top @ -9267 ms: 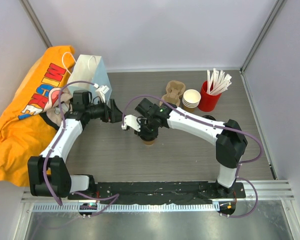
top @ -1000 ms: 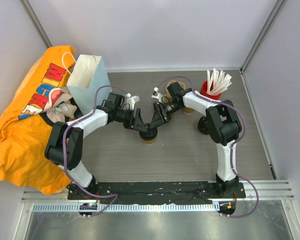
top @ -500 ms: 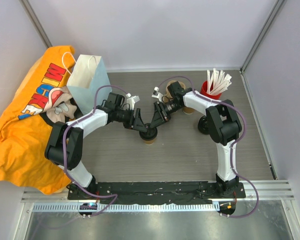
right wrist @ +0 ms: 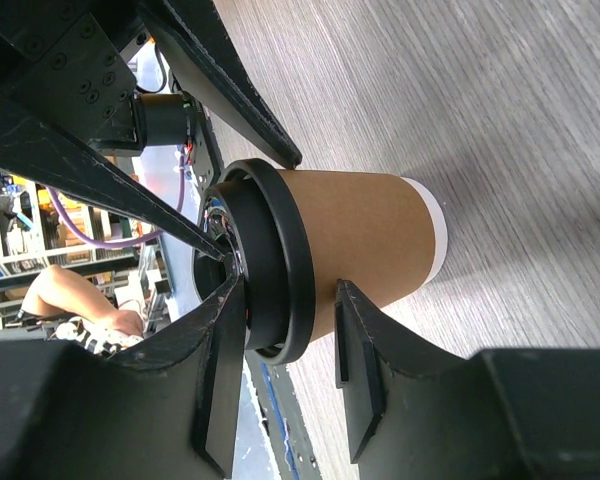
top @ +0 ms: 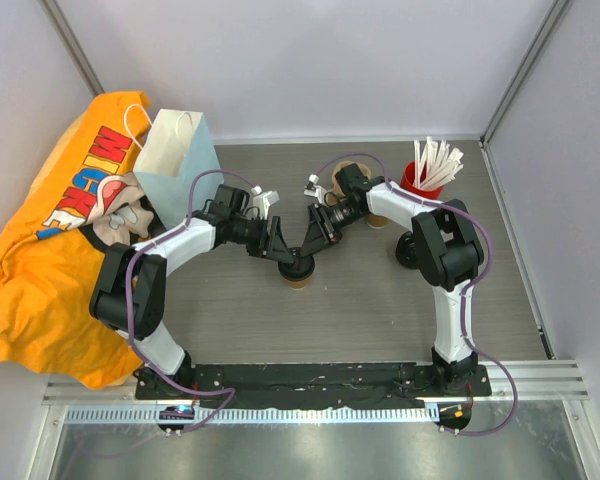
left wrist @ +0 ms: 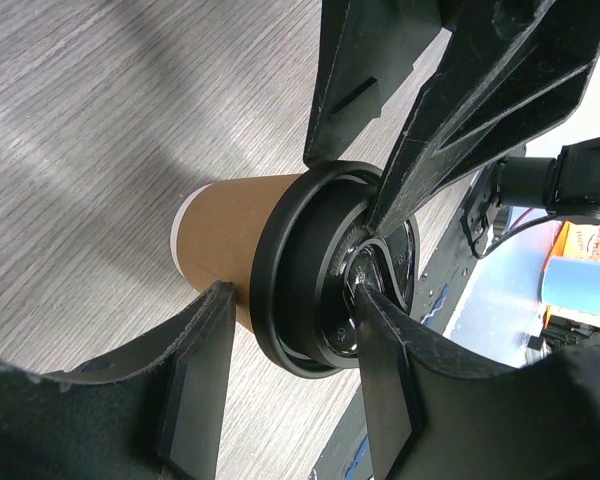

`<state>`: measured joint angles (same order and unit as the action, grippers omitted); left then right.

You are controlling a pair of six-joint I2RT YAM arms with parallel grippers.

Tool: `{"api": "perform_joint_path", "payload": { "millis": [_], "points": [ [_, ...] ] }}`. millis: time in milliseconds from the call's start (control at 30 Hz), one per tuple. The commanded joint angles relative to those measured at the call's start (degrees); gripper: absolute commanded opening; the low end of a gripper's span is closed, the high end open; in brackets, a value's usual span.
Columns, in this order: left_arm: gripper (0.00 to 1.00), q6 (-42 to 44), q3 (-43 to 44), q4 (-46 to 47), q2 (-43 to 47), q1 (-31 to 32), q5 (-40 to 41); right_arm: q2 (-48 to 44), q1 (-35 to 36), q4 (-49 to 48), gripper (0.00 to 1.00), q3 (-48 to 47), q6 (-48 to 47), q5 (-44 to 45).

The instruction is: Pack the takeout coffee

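**Squarely mid-table: small brown kraft paper takeout coffee [top: 298, 271] with its round black plastic lid, flanked by both arms**

The takeout coffee stood upright on the grey wood-grain table [top: 380, 310], near the middle and well apart from everything else. Both arms reached inward and met over it, the left gripper [left wrist: 292, 295] from the left and the right gripper [right wrist: 285, 292] from the right, their black fingers angled down at the lid.

From the left wrist, one finger lay against the brown wall just under the lid's rim and the other lay across the lid's top, so that the left jaws straddled the rim without gripping it.

From the right wrist, the fingers straddled the same rim, one over the lid's top and one beside the paper wall. Whether they actually pinched could not be told.

At the back left stood a white paper bag with cord handles [top: 177, 160], touching a crumpled orange printed cloth bag [top: 30, 270]. At the back right, a red plastic cup [top: 417, 203] held white wrapped straws.
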<state>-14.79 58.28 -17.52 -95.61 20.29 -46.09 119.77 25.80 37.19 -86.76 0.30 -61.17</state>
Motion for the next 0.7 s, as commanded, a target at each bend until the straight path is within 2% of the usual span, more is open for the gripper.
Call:
{"api": "perform_joint_path", "payload": {
  "millis": [0, 300, 667],
  "points": [
    [0.51, 4.68, -1.5, -1.47, -3.7, 0.01, 13.83, -0.49, 0.74, -2.3, 0.43, 0.37, -1.17, 7.12],
    [0.51, 4.77, -1.59, -1.55, -3.44, 0.01, 14.18, -5.59, 0.04, 1.22, 0.64, -1.05, -3.81, 2.02],
    [0.51, 4.68, -1.68, -1.55, -3.0, 0.01, 15.06, -8.67, -3.65, 1.04, 0.59, 5.55, -6.27, -6.07]
  ]
}}
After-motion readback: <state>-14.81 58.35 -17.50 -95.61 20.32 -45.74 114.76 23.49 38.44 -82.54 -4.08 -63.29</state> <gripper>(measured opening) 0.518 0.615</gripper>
